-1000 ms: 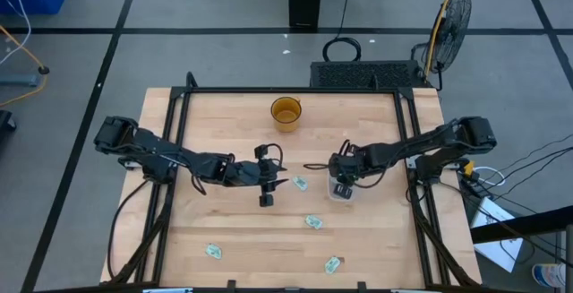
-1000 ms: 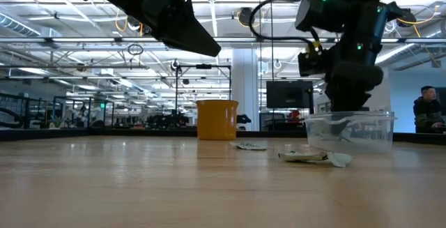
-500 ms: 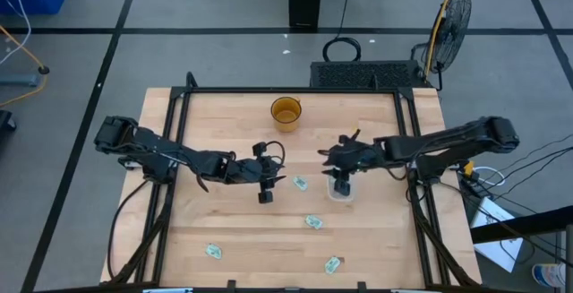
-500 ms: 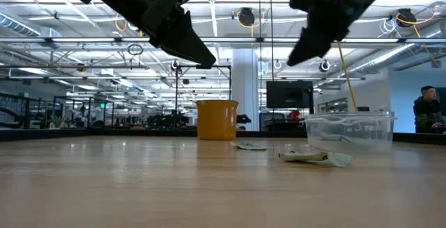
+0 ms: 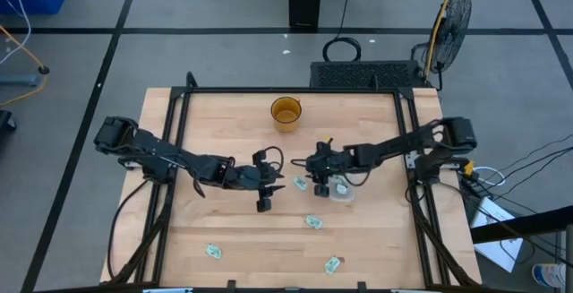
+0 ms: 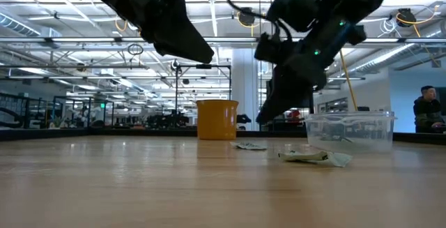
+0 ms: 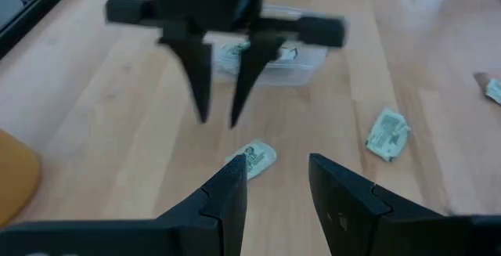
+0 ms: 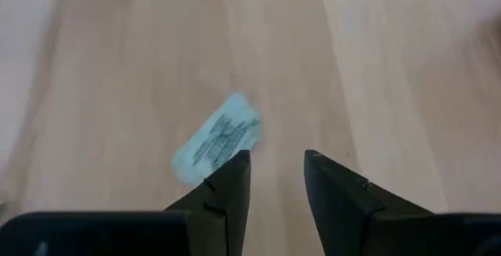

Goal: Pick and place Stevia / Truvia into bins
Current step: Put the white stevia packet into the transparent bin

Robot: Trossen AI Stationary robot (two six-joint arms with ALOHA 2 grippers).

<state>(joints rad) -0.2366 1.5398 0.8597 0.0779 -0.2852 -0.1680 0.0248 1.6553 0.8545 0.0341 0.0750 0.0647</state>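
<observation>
A green-and-white Stevia sachet [image 5: 300,184] lies flat on the wood between my two grippers; the same sachet [image 7: 252,158] shows in the left wrist view and again [image 8: 218,138] in the right wrist view. My right gripper [image 5: 314,173] hangs open just above and beside it, left of the clear bin [image 5: 340,190]. My left gripper [image 5: 271,185] is open and hovers on the sachet's other side. The bin [image 7: 270,60] holds sachets. More sachets lie flat near the near edge [image 5: 313,223], [image 5: 213,251], [image 5: 333,263].
An amber cup [image 5: 286,112] stands toward the far edge, upright on the table. Black frame rails [image 5: 179,141] run along the table's left, right and far sides. In the low view a crumpled sachet [image 6: 313,157] lies in front of the bin [image 6: 348,130].
My right gripper rose out of the bin, then swung toward the table's left and came down beside the sachet lying between the arms. The sachets and the bin stayed where they were.
</observation>
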